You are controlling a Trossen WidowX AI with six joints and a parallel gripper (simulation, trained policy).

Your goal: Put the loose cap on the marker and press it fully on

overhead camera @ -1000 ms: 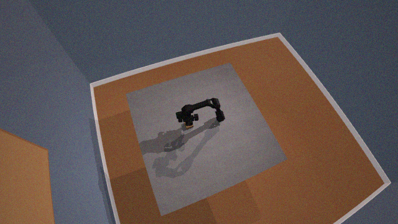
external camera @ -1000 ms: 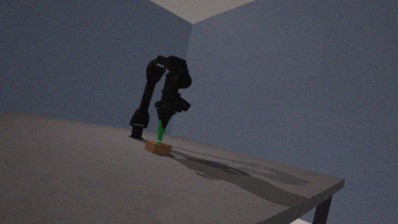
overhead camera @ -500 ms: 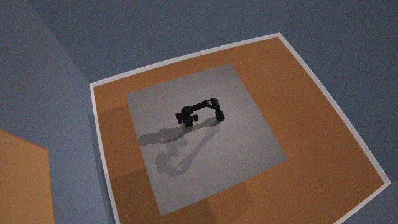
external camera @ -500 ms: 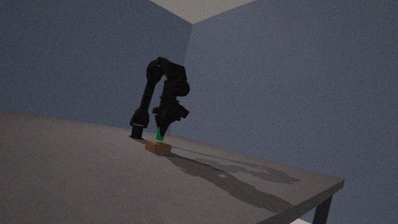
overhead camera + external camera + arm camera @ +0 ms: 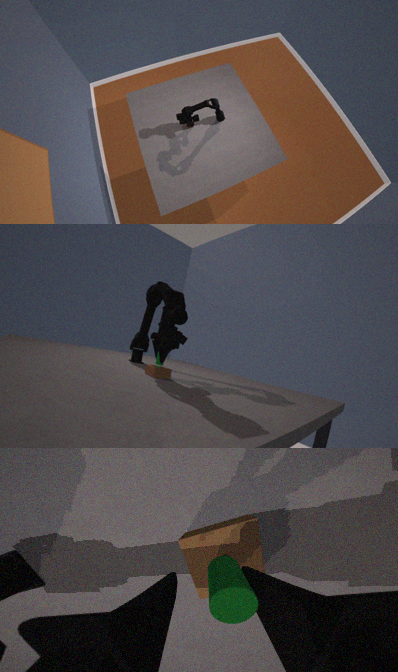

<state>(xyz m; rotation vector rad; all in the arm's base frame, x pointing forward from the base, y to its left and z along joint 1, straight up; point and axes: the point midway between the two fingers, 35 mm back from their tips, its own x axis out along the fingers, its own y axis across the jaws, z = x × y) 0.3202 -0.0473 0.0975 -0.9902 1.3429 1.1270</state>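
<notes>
The orange-brown holder block (image 5: 158, 373) (image 5: 195, 563) sits on the table. The green cap (image 5: 158, 359) (image 5: 233, 605) stands upright over the block, on the marker. No pale ring of the marker (image 5: 159, 366) shows above the block; the cap and fingers hide it. My gripper (image 5: 159, 362) (image 5: 209, 571) points down with its fingers open on both sides of the cap. In the wrist view the left finger has a gap to the cap, and the right finger is close beside it; whether it touches is unclear.
The grey table top (image 5: 249, 140) (image 5: 78, 404) carries the arm's base (image 5: 220, 116) (image 5: 137, 355) behind the block. Broad arm shadows cross the table around the block. The table's edge and a leg show at the right in the exterior view.
</notes>
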